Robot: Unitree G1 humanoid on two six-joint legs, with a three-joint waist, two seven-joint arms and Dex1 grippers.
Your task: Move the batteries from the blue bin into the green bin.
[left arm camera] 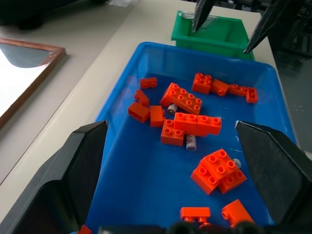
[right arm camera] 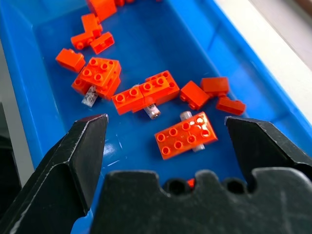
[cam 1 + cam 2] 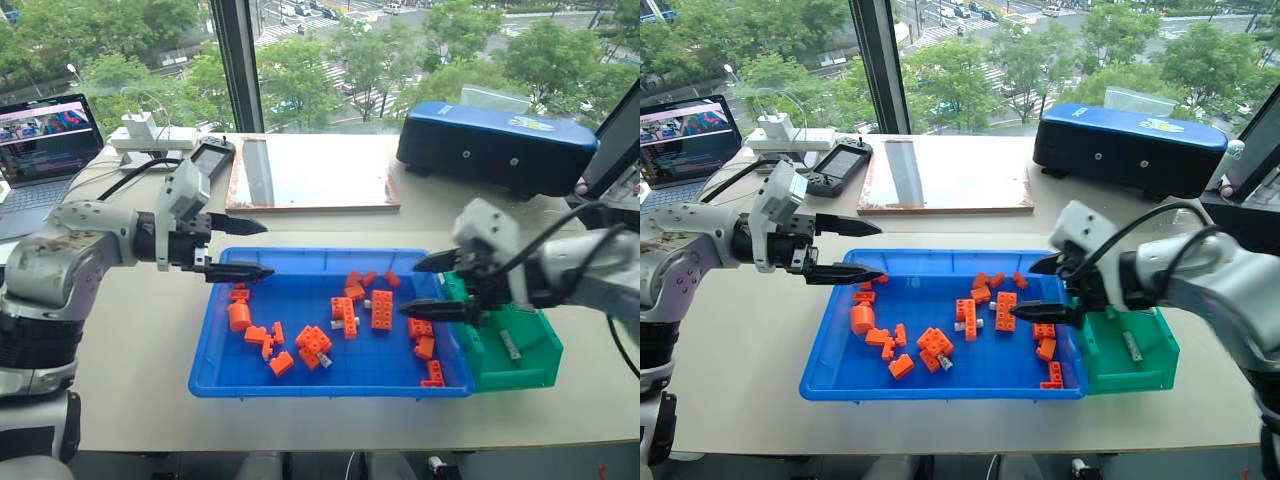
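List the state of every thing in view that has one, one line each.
left hand: open, empty, over the blue bin's left end
right hand: open, empty
blue bin: holds orange bricks and batteries
green bin: holds one battery
laptop: open, screen lit

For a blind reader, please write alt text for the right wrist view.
The right gripper hangs open over the blue bin, where orange bricks lie scattered. Three batteries peek out from under the bricks.
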